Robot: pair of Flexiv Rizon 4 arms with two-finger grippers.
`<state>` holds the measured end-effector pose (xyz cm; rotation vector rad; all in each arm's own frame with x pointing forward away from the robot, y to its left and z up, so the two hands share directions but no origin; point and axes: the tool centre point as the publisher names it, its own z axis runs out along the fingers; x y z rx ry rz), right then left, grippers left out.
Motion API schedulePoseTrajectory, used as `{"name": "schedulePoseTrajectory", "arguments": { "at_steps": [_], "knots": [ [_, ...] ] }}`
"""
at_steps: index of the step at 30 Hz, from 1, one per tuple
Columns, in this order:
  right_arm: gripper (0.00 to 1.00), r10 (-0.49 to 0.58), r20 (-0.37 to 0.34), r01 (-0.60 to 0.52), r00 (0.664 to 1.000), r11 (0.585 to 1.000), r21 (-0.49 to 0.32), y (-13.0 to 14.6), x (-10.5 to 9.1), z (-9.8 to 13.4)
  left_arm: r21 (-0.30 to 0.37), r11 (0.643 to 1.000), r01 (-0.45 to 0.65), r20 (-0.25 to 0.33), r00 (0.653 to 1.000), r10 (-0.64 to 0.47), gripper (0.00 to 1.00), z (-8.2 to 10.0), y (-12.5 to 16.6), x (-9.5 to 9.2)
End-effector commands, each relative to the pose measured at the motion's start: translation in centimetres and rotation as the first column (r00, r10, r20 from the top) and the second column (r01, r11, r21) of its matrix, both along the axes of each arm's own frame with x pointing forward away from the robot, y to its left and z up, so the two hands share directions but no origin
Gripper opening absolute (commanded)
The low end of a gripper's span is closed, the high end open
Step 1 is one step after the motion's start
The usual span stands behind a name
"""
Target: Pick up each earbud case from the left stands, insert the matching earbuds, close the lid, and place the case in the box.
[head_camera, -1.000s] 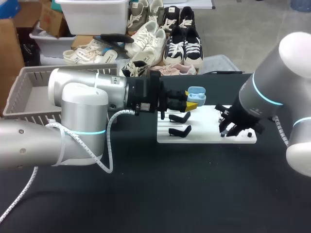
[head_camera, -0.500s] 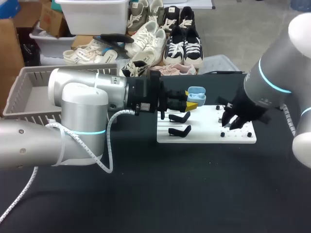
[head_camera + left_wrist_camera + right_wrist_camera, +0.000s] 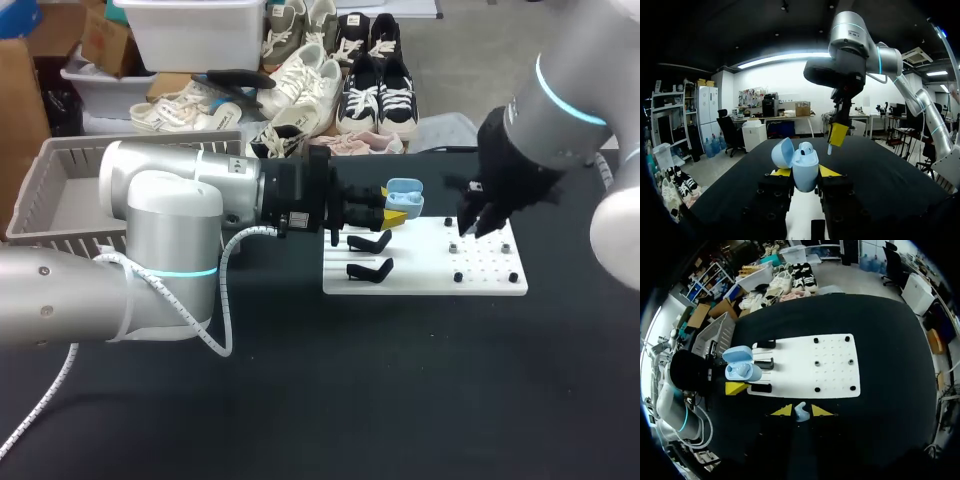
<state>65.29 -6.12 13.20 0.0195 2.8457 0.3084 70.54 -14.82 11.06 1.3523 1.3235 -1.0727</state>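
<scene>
Head view: above and behind, looking down. Left wrist: level across the tabletop (image 3: 880, 170). Right wrist: straight down. All share the earbud case (image 3: 404, 192).

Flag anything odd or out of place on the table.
Nothing stands out. The left gripper holds the open blue case upright, the right gripper holds an earbud, and the white board lies flat.

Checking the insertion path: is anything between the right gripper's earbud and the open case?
Nothing visible does. The right gripper holds the earbud above the white board; only air separates it from the open case in the left gripper.
</scene>
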Motion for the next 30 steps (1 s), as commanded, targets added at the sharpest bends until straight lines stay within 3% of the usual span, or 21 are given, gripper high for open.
{"name": "schedulePoseTrajectory", "arguments": {
  "at_steps": [1,10,23,30],
  "knots": [
    [0.0,0.071,-0.099,-0.075,0.993,0.996,-0.037,1.0,0.3,1.4,-0.002,1.0,-0.001,0.001,1.0,0.001,0.0,-0.1,0.0,0.0],
    [0.0,0.219,-0.122,-0.229,0.968,0.97,-0.08,4.0,1.2,3.3,-0.002,1.0,-0.001,0.001,1.0,0.001,0.0,-0.1,0.0,0.0],
    [0.0,0.326,-0.068,-0.33,0.943,0.942,-0.063,7.8,3.6,5.5,-0.002,1.0,-0.001,0.001,1.0,0.001,0.0,-0.1,0.0,0.0],
    [0.0,0.355,-0.051,-0.357,0.934,0.933,-0.045,9.0,3.9,5.4,-0.002,1.0,-0.001,0.001,1.0,0.001,0.0,-0.1,0.0,0.0]
  ]
}}
